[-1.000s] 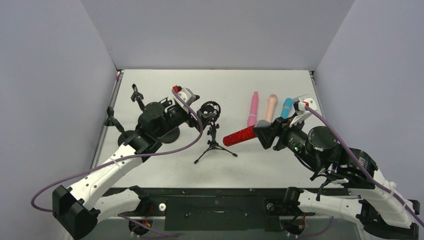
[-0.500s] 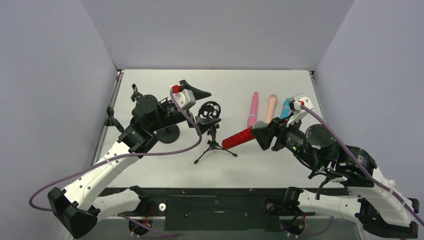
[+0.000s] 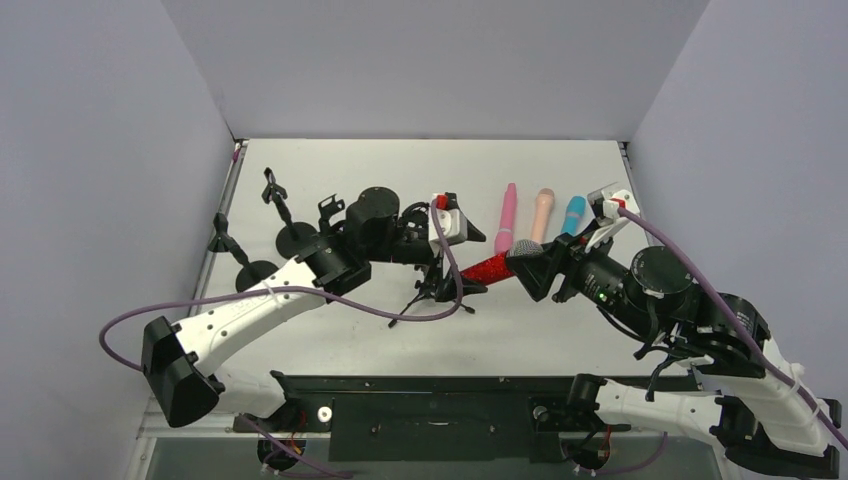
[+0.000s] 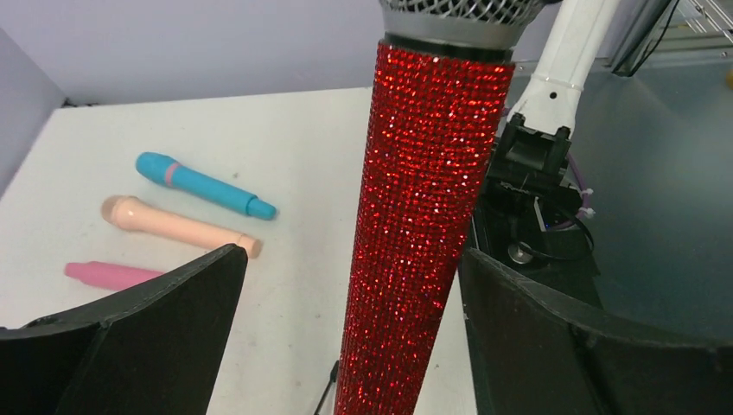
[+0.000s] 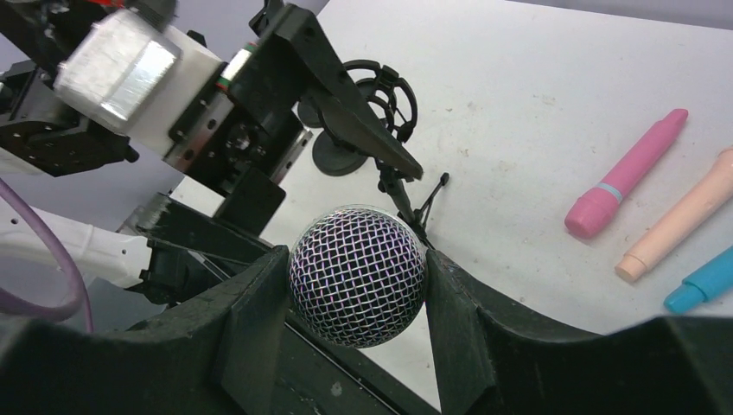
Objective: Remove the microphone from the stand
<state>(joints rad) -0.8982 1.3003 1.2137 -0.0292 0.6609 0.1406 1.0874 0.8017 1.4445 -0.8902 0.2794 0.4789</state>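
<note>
The red glitter microphone [image 3: 487,268] with a silver mesh head [image 5: 357,275] is held level above the table, to the right of the black tripod stand [image 3: 432,292]. My right gripper [image 3: 522,262] is shut on the mesh head, one finger pressed on each side [image 5: 357,285]. My left gripper [image 3: 466,268] is open around the red body [image 4: 415,242], with a gap on one side only. The stand's ring mount [image 5: 385,86] looks empty in the right wrist view. My left arm hides most of the stand from above.
Pink [image 3: 506,218], peach [image 3: 541,212] and blue [image 3: 573,212] microphones lie side by side at the back right. Other small black stands [image 3: 275,198] and round bases [image 3: 250,272] stand at the left. The table's front edge runs well in front of the tripod legs.
My left arm swung right, from beside the stand's mount to the red microphone, and its open jaws now straddle the body. The right gripper and microphone barely moved.
</note>
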